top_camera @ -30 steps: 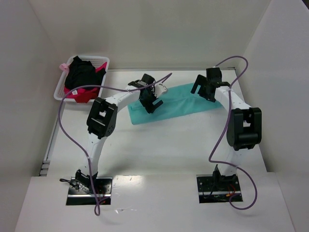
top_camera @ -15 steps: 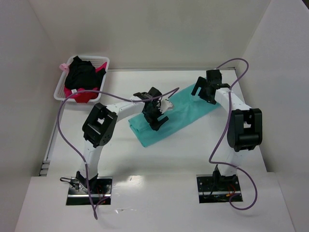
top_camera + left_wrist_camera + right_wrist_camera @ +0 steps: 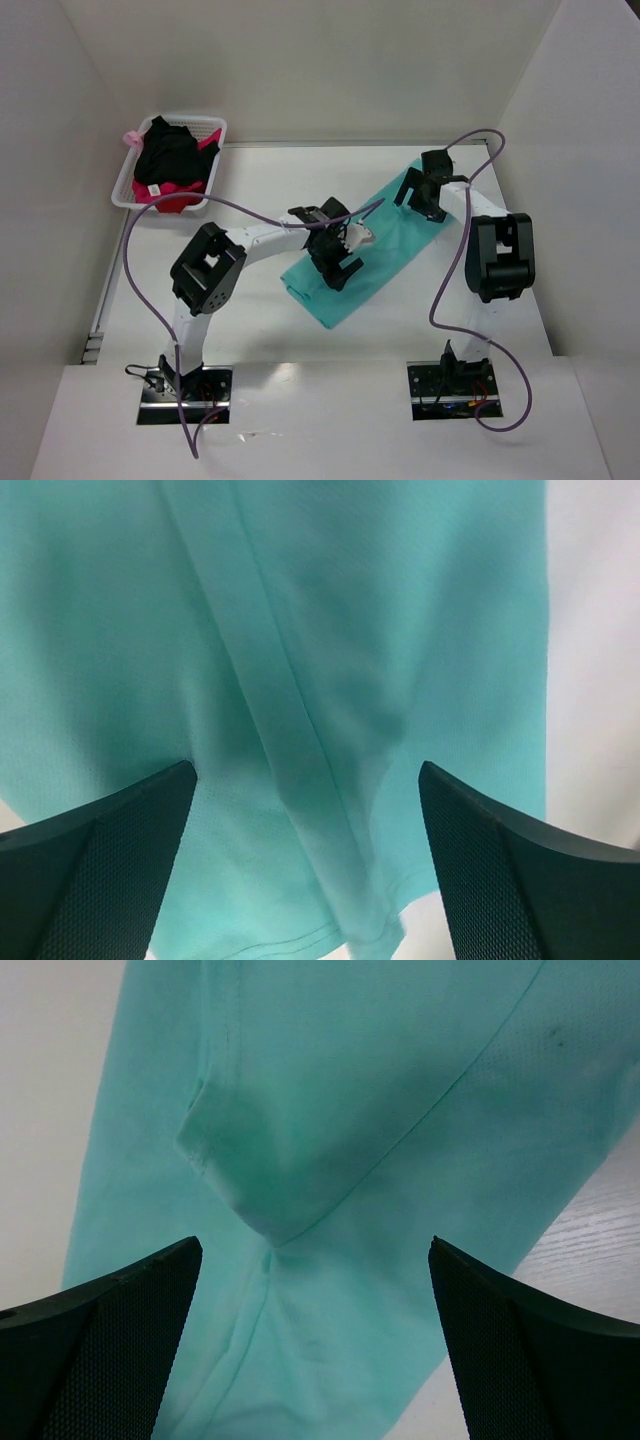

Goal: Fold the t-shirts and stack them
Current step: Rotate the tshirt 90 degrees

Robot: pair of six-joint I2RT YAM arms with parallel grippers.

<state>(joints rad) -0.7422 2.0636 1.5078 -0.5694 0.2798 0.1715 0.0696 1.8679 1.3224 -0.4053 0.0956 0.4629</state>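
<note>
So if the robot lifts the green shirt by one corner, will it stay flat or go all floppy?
Probably floppy: the teal shirt lies limp in soft folds, seams puckered in the right wrist view, so it would likely droop. It looks thin, so probably light. Pushed, it slides rather than bunches.

Bright even overhead light, soft faint shadows, wrist views slightly blurred
</note>
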